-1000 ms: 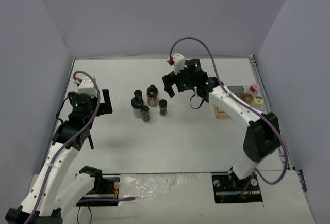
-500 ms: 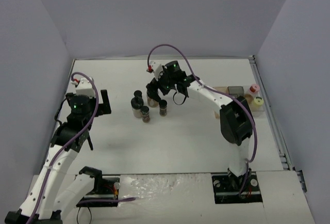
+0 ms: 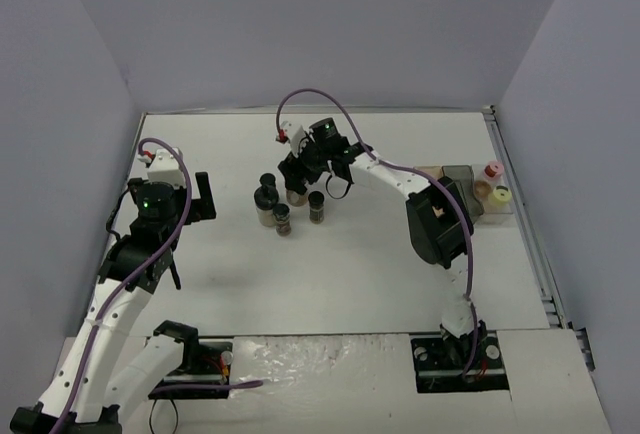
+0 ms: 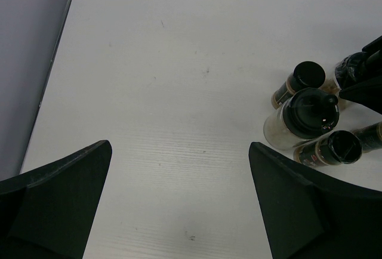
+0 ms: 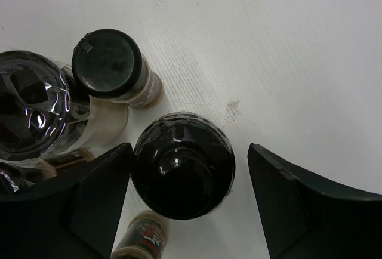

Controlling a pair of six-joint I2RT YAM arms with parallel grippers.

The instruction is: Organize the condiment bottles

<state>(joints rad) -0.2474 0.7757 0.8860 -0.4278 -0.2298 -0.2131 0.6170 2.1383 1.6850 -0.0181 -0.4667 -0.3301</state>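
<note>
R fingers (image 5: 298, 211) straddle a black-cap bottle (image 5: 184, 172), not yet gripped, w/ a gap on one side. It stands w/ 4 other black-cap bottles (image 3: 283, 219) on the tabletop (image 3: 350, 264), well left of the tray (image 3: 458, 176). L fingers (image 4: 54, 193) spread wide, nothing btwn, farther left of tray.

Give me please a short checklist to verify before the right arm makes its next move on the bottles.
1. The black-capped bottle is between the fingers of the right gripper: ok.
2. It is centred there: not ok, nearer one finger.
3. Jaws shut on it: not ok, a gap shows.
4. The large bottle beside is free of the fingers: cannot tell.
5. The left gripper is out of the way: ok, open and empty.
</note>
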